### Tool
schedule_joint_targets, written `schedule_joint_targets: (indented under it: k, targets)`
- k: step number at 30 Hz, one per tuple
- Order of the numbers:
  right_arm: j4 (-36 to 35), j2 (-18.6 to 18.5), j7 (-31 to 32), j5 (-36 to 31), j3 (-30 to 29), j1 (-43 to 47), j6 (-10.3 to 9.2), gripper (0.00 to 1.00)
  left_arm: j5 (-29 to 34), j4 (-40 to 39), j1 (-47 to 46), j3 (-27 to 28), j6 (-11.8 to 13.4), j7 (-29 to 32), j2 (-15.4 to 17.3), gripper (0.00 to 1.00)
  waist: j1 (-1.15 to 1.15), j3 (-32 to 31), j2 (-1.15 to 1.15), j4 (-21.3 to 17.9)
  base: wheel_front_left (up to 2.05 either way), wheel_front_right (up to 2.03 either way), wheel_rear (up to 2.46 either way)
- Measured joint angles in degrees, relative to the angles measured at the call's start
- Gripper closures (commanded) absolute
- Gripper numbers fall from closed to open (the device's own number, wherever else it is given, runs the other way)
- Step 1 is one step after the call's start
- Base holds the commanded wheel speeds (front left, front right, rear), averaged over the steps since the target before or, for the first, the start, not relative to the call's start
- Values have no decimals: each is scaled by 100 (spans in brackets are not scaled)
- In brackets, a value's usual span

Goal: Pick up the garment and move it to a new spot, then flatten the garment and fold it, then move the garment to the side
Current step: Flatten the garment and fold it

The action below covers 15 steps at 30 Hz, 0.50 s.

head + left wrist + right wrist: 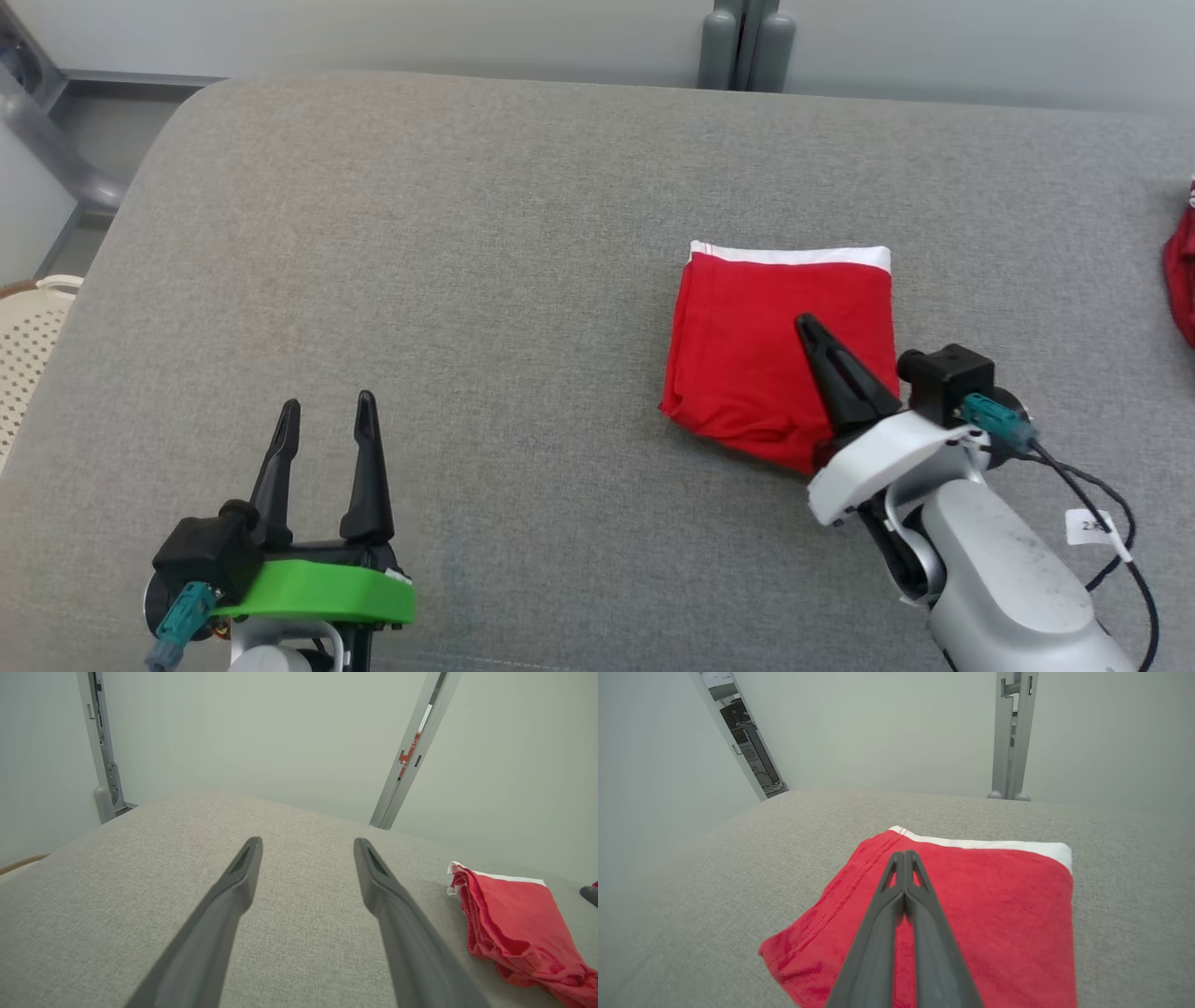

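The garment [747, 345] is a red piece with a white band along its far edge, folded into a neat square on the grey cushioned surface [485, 280], right of centre. My right gripper [805, 323] hovers over the garment's near right part, fingers pressed together and shut, with no cloth between them. In the right wrist view the shut fingertips [904, 855] lie over the red cloth [994, 896]. My left gripper [328, 403] rests at the lower left, open and empty, well left of the garment [514, 914].
Another red cloth [1182, 271] peeks in at the right edge. A pale perforated basket [28, 345] stands off the surface's left side. Grey posts [745, 42] rise behind the far edge. Bare grey surface stretches between the two grippers.
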Motion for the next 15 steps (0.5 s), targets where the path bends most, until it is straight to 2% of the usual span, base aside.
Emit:
schedule_joint_targets:
  k: [1,2,7,8,15]
  targets:
    - [-119,-54,-1,-52,-143,63,1,31,2,-4,1,9,0,0,0,0,0,-18,0,-49,0,0,0]
    - [-223,-90,-1,-94,-266,115,0,0,4,-4,2,20,0,0,0,0,0,-34,0,-90,0,0,0]
    - [-711,-225,-1,-285,-910,518,0,0,54,14,10,88,-7,0,-1,0,0,-137,0,-340,0,0,0]
    - [-1069,-240,-1,-388,-1232,843,0,0,119,40,36,152,-24,0,-2,0,0,-219,0,-543,0,0,0]
    - [-1572,-180,-1,-471,-1547,1541,0,0,245,76,92,299,-51,0,-1,0,0,-415,0,-776,0,0,0]
